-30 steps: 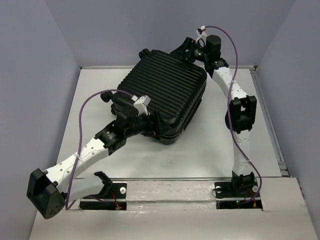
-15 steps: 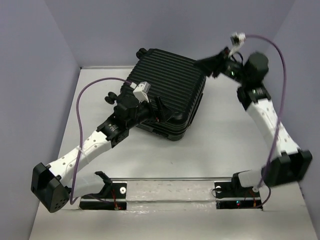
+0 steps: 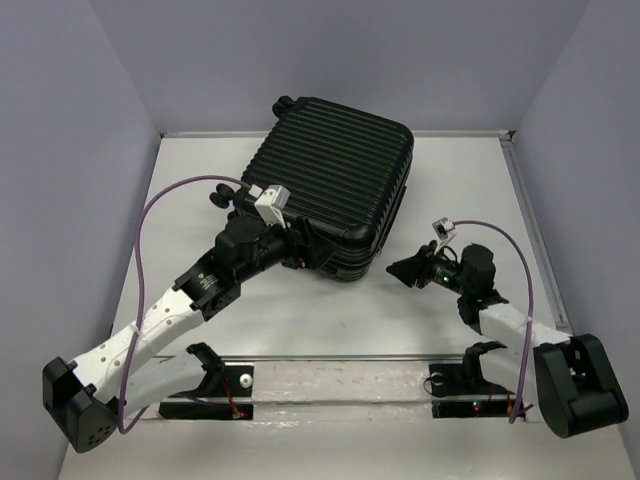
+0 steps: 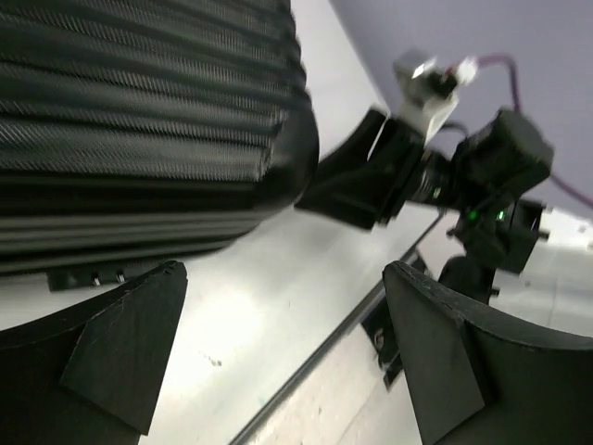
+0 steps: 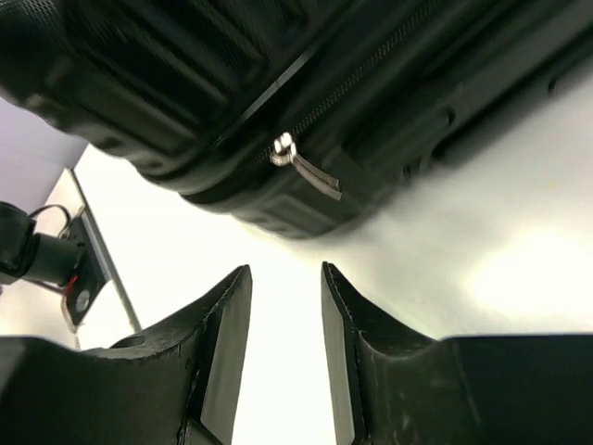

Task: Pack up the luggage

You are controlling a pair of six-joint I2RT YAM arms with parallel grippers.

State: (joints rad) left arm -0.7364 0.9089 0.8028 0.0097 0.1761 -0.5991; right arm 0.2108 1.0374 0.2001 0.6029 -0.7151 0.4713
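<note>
The luggage (image 3: 330, 170) is a big black ribbed hard-shell suitcase lying flat and closed mid-table. My left gripper (image 3: 316, 246) hovers at its near corner, wide open with only bare table between the fingers (image 4: 130, 343). The shell (image 4: 139, 120) fills the upper left of the left wrist view. My right gripper (image 3: 402, 270) sits low over the table just right of that corner, pointing at it. In the right wrist view its fingers (image 5: 227, 324) stand a narrow gap apart with nothing between them. A silver zipper pull (image 5: 306, 171) hangs on the suitcase's side (image 5: 232, 74) just ahead.
The suitcase's caster wheels (image 3: 222, 195) stick out at its left side and at the far corner (image 3: 288, 102). A metal rail (image 3: 340, 358) runs along the table's near edge between the arm bases. Purple walls close in both sides and the back.
My right arm swung from behind the suitcase's far right corner down to the table in front of it, and its jaws narrowed. The left arm shifted slightly and stayed open.
</note>
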